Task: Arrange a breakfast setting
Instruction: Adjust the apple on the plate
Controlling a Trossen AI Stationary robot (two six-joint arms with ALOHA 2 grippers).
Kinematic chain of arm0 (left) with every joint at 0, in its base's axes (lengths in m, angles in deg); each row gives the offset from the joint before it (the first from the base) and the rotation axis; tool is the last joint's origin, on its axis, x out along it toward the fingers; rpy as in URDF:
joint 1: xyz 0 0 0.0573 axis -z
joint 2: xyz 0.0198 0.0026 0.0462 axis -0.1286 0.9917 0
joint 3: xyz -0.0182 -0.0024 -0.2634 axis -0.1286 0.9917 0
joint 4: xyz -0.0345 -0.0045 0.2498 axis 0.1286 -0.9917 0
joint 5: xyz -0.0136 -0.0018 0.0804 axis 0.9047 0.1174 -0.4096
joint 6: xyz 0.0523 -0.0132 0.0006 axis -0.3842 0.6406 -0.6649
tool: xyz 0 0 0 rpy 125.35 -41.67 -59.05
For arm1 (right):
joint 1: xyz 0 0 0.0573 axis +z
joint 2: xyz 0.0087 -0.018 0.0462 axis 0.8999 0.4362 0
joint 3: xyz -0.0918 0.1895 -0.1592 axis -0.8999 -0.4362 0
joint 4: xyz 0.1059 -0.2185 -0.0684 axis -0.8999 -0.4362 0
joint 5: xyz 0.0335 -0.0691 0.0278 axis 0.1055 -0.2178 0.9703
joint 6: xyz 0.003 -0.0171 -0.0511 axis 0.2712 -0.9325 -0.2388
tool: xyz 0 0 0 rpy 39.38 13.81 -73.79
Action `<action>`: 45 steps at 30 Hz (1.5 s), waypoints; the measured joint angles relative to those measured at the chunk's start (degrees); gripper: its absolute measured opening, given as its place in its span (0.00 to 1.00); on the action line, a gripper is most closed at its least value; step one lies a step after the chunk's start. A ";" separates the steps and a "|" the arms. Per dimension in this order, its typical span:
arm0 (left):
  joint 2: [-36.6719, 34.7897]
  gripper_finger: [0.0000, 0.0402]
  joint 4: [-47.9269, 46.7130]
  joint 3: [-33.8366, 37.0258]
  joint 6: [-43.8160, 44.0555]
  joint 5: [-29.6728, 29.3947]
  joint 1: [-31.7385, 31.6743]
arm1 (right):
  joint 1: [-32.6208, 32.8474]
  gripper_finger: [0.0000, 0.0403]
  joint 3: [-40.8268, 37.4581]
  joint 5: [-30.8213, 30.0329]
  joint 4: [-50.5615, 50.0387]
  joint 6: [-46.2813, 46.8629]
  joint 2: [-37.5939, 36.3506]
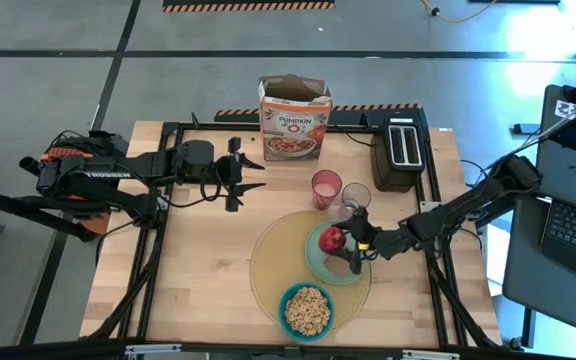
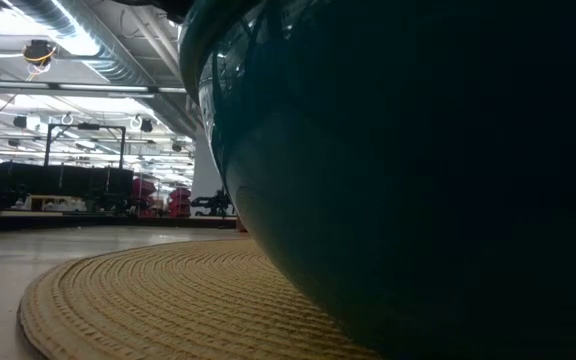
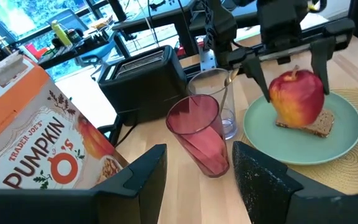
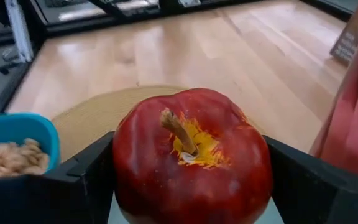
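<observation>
A round yellow placemat [image 1: 273, 262] lies at the table's near right and carries the pale green plate [image 1: 317, 262]. Brown toast [image 3: 319, 124] lies on that plate, and the red apple [image 1: 332, 238] hangs in the air above the toast. My right gripper [image 1: 342, 240] is shut on the apple. The blue bowl [image 1: 306, 310], filled with cereal, stands on the placemat's near edge. Beyond the plate stand the pink cup [image 1: 326, 188] and the clear mug [image 1: 355, 197]; a gold spoon [image 3: 230, 76] stands in the mug. My left gripper [image 1: 253, 172] hovers open left of the cups, nothing between its fingers. My right gripper pinches the apple between its two fingers [image 4: 82, 180], which lie on two opposite sides [image 4: 124, 163] of the fruit. The fingers come from the table's right side, slanting a little downward. The apple stands stem up, its underside clear of the toast.
A cereal box [image 1: 293, 120] stands at the far edge and a black toaster [image 1: 400, 152] at the far right. Bare wood lies left of the placemat [image 1: 198, 260]. In the low view the bowl [image 2: 418, 180] fills most of the picture.
</observation>
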 joint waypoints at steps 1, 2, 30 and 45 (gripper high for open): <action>0.00 0.43 0.00 0.00 0.00 0.00 -0.02 | 0.00 0.78 0.00 -0.10 -0.01 0.65 0.83; 0.00 0.43 0.00 0.00 0.02 0.00 -0.02 | -0.02 0.78 0.00 -0.13 0.18 1.34 1.81; 0.00 0.43 -0.09 0.00 0.10 0.00 -0.01 | 0.00 0.85 0.00 -5.34 6.31 6.95 12.12; 0.00 0.43 -0.09 0.00 0.11 0.00 -0.02 | 0.00 0.85 0.00 -4.01 6.24 7.10 12.14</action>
